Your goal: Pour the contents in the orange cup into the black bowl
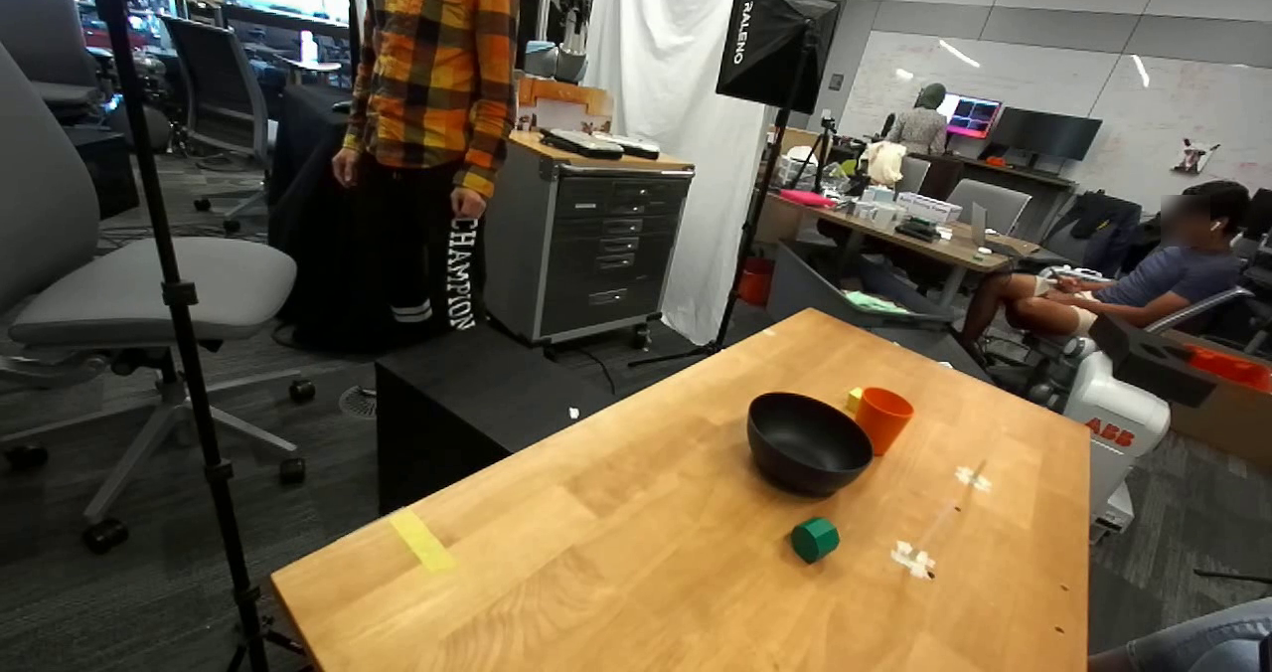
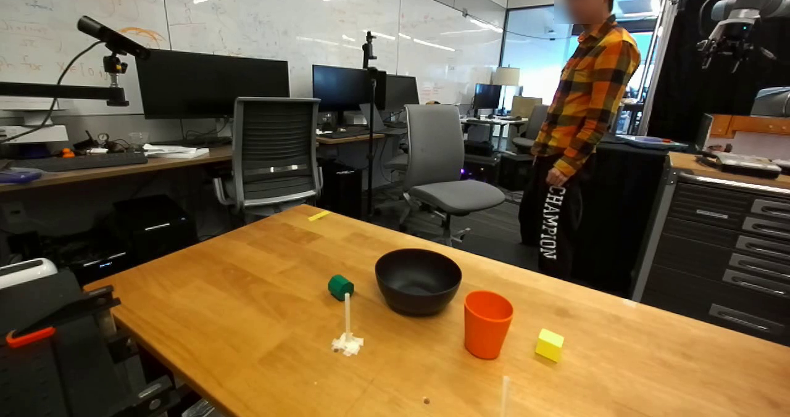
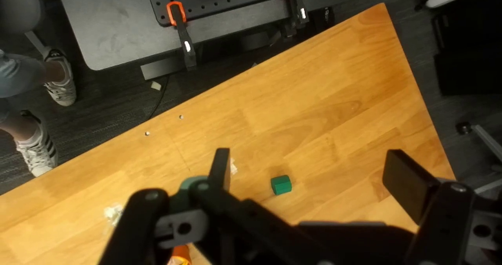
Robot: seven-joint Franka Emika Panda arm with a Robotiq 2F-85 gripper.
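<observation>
The orange cup (image 1: 884, 421) stands upright on the wooden table beside the black bowl (image 1: 787, 471). In an exterior view a gap shows between the cup (image 2: 487, 327) and the bowl (image 2: 417, 305). In the wrist view only a bit of the cup (image 3: 181, 252) shows at the bottom edge, behind my left finger. Something pale shows inside it, too small to make out; the contents are hidden in both exterior views. The bowl is not visible in the wrist view. My gripper (image 3: 310, 171) is open and empty, above the table with its fingers wide apart.
A small green block (image 1: 816, 540) lies near the bowl and shows between my fingers in the wrist view (image 3: 281, 184). A yellow block (image 2: 549, 345) sits beside the cup. A thin pale rod (image 2: 347, 314) rises from taped table. A clamp (image 3: 184, 35) grips a dark side table.
</observation>
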